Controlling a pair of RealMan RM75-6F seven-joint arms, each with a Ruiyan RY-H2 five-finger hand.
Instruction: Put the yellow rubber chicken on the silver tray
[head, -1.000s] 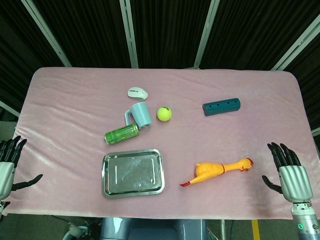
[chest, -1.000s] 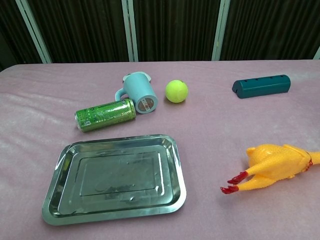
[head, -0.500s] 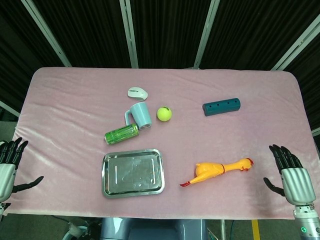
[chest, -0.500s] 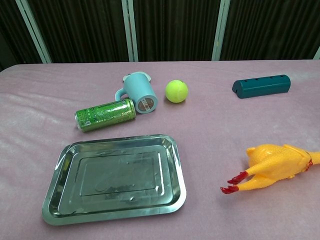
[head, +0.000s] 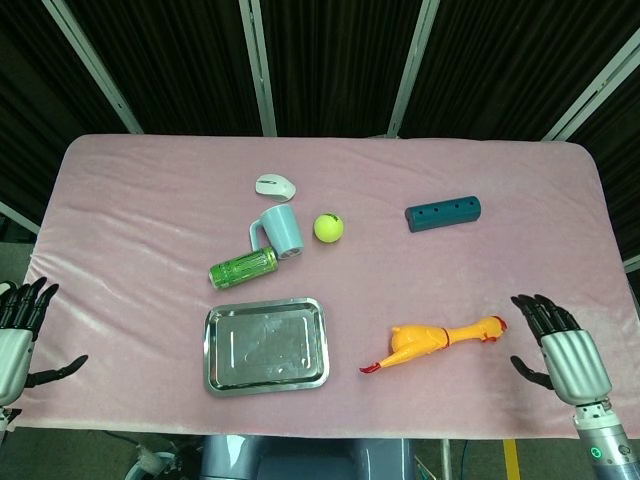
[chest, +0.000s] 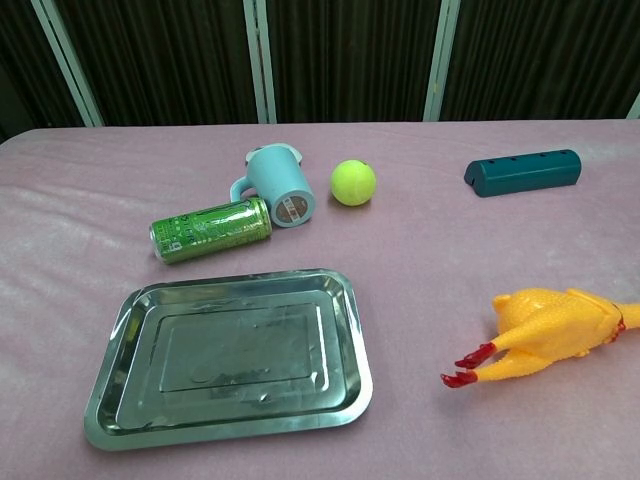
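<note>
The yellow rubber chicken (head: 437, 341) (chest: 549, 334) lies on its side on the pink cloth, red feet pointing left, head to the right. The silver tray (head: 266, 345) (chest: 230, 357) sits empty to its left, near the front edge. My right hand (head: 558, 353) hovers open at the front right, a short way right of the chicken's head, holding nothing. At the front left corner, off the table's edge, my left hand (head: 14, 335) is open too, far from the tray. Neither hand shows in the chest view.
Behind the tray lie a green can (head: 243, 267) (chest: 211, 229), a tipped light-blue mug (head: 279, 230) (chest: 279, 186), a yellow-green ball (head: 328, 228) (chest: 353, 183) and a white mouse (head: 275, 185). A teal cylinder block (head: 443, 213) (chest: 522, 171) rests at the back right.
My right hand has shifted left, closer to the chicken's head. My left hand has hardly moved at the table's left edge. The objects have not moved.
</note>
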